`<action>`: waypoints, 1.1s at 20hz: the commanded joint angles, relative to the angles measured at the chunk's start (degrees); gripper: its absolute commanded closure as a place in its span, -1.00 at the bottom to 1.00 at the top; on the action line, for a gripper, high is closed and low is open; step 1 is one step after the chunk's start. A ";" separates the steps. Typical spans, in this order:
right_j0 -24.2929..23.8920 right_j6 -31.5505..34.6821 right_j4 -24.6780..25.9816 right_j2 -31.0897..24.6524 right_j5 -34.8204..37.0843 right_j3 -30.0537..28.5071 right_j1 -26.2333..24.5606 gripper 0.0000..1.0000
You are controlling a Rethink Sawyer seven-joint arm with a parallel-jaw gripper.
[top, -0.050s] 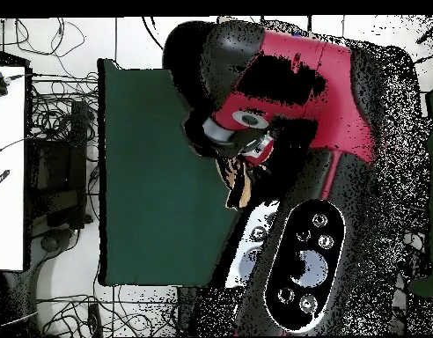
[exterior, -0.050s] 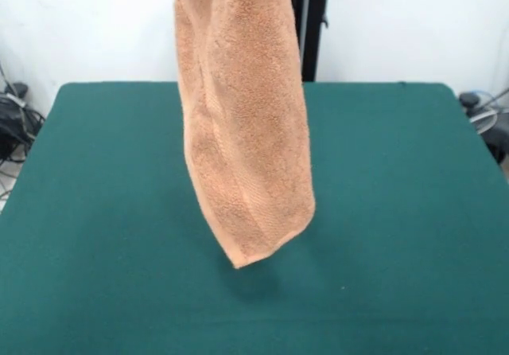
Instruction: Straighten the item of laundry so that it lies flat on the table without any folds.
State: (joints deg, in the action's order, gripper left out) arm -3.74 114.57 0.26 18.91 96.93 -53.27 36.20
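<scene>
The item of laundry (exterior, -0.050s: pixel 242 124), an orange-tan terry towel, hangs in a long narrow drape from above the front view's top edge. Its lowest corner floats just above the middle of the dark green table (exterior, -0.050s: pixel 398 212), with a faint shadow under it. It is bunched lengthwise with vertical folds. In the overhead view the red and black arm (top, -0.050s: pixel 290 79) reaches over the table (top, -0.050s: pixel 150 176) and hides most of the towel; only an orange scrap (top, -0.050s: pixel 242 187) shows below the wrist. The gripper holds the towel's top, out of the front view and under the wrist in the overhead view.
A black stand (exterior, -0.050s: pixel 314 29) rises behind the table's far edge. Cables and dark gear lie off the table's left (exterior, -0.050s: pixel 12 124) and right (exterior, -0.050s: pixel 485 116) sides. In the overhead view, cables and boxes (top, -0.050s: pixel 57 176) crowd the floor beside the table.
</scene>
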 commanded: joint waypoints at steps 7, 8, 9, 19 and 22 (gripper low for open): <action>-0.34 23.82 -5.05 -0.37 5.01 1.61 -4.43 1.00; -0.53 24.21 -5.41 -0.57 5.62 2.79 -5.07 1.00; -0.70 25.03 -5.92 -0.82 6.96 4.72 -6.12 1.00; -0.84 33.12 -10.25 -1.34 17.99 23.02 -15.85 1.00; -1.44 32.13 -10.15 -0.86 19.98 26.83 -17.73 1.00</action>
State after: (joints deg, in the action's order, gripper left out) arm -4.11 129.32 -7.97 18.92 110.78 -33.07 24.17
